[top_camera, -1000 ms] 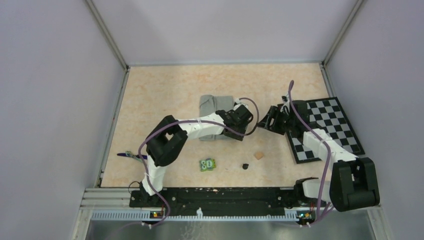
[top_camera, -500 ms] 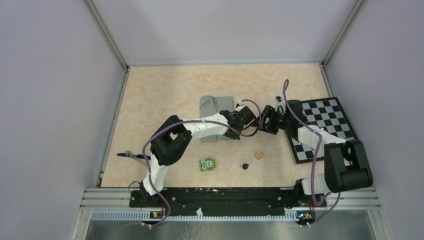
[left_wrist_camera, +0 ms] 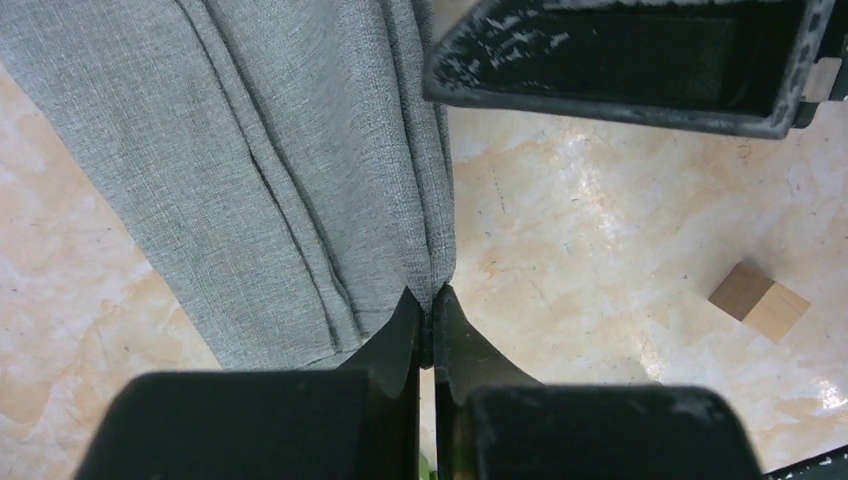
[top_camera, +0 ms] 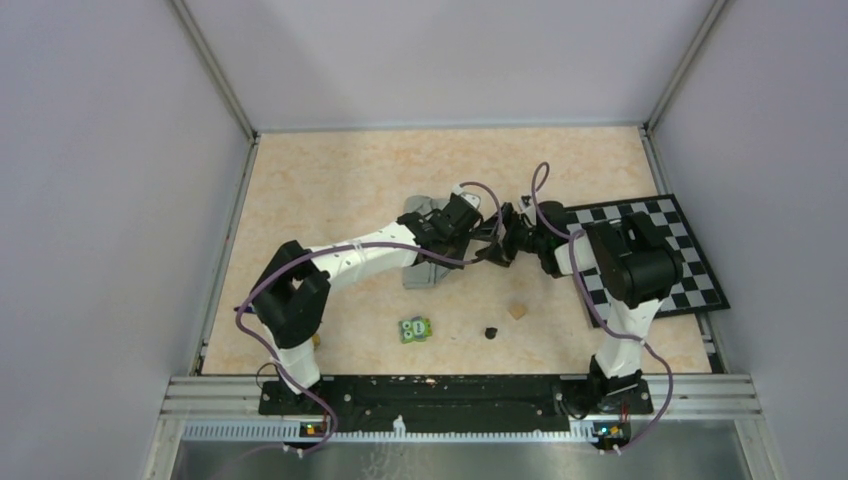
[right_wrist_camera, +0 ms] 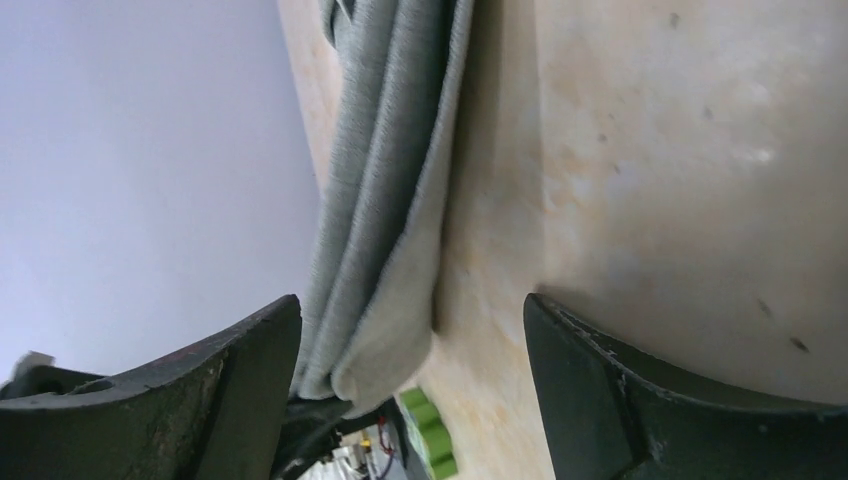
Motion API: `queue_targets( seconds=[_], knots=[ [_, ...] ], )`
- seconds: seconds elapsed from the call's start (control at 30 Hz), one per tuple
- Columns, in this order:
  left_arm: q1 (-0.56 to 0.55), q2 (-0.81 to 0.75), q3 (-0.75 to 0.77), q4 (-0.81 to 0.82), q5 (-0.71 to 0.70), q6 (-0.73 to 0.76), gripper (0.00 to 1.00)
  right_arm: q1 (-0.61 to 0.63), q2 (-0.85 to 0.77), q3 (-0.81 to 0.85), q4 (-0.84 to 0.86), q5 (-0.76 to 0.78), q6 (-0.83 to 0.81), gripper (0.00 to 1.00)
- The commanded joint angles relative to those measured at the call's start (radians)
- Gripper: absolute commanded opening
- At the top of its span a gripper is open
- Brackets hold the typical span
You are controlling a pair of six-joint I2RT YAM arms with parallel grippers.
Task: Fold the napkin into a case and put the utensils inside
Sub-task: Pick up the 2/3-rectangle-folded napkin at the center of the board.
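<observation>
Left wrist | left claw (left_wrist_camera: 428,305) pinching napkin (left_wrist_camera: 250,150) edge | right claw (right_wrist_camera: 410,305) spread

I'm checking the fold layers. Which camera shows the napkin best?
The left wrist view: the napkin fills much of it, fold lines sharp. The right wrist view shows only its layered edge, side-on and blurred. The top view shows it small, partly hidden under the left arm.

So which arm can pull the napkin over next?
Left, probably: the left gripper is shut on the edge of the napkin; the right gripper is open beside the fold, holding nothing.
</observation>
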Motion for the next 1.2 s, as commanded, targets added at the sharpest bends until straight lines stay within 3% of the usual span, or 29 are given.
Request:
queue_targets(
  seconds=[0.0, 0.2, 0.43, 0.63, 0.73, 0.8, 0.83, 0.87, 0.9, 0.97, 1.07, 1.17],
  knots=[
    [0.013, -0.023, -0.029, 0.042, 0.047, 0.01, 0.0, 0.032, 0.038, 0.044, 0.206, 0.082, 0.154, 0.81],
    [0.013, -0.033, -0.023, 0.06, 0.074, 0.016, 0.0, 0.048, 0.074, 0.164, -0.04, 0.184, 0.098, 0.78],
    [0.014, -0.035, -0.02, 0.076, 0.108, 0.015, 0.0, 0.051, 0.148, 0.245, -0.07, 0.247, 0.084, 0.57],
    [0.015, -0.037, -0.017, 0.077, 0.107, 0.021, 0.0, 0.056, 0.16, 0.262, -0.087, 0.265, 0.052, 0.54],
    [0.015, -0.032, -0.019, 0.084, 0.123, 0.019, 0.0, 0.055, 0.167, 0.264, -0.069, 0.27, 0.04, 0.41],
    [0.016, -0.028, -0.019, 0.089, 0.143, 0.015, 0.0, 0.056, 0.167, 0.264, -0.06, 0.275, 0.023, 0.24],
    [0.018, -0.028, -0.018, 0.091, 0.165, 0.011, 0.06, 0.056, 0.165, 0.265, -0.056, 0.282, 0.013, 0.13],
    [0.026, -0.031, -0.018, 0.096, 0.192, 0.006, 0.18, 0.055, 0.163, 0.268, -0.054, 0.287, -0.001, 0.0],
    [0.036, -0.039, -0.021, 0.105, 0.26, 0.005, 0.34, 0.057, 0.161, 0.273, -0.053, 0.286, -0.018, 0.0],
    [0.085, -0.078, -0.041, 0.143, 0.38, -0.018, 0.52, 0.055, 0.158, 0.287, -0.059, 0.287, -0.056, 0.0],
    [0.209, -0.187, -0.156, 0.28, 0.537, -0.097, 0.66, 0.056, 0.15, 0.312, -0.093, 0.289, -0.107, 0.0],
    [0.358, -0.254, -0.284, 0.428, 0.628, -0.195, 0.63, 0.056, 0.138, 0.326, -0.126, 0.298, -0.166, 0.0]
  ],
)
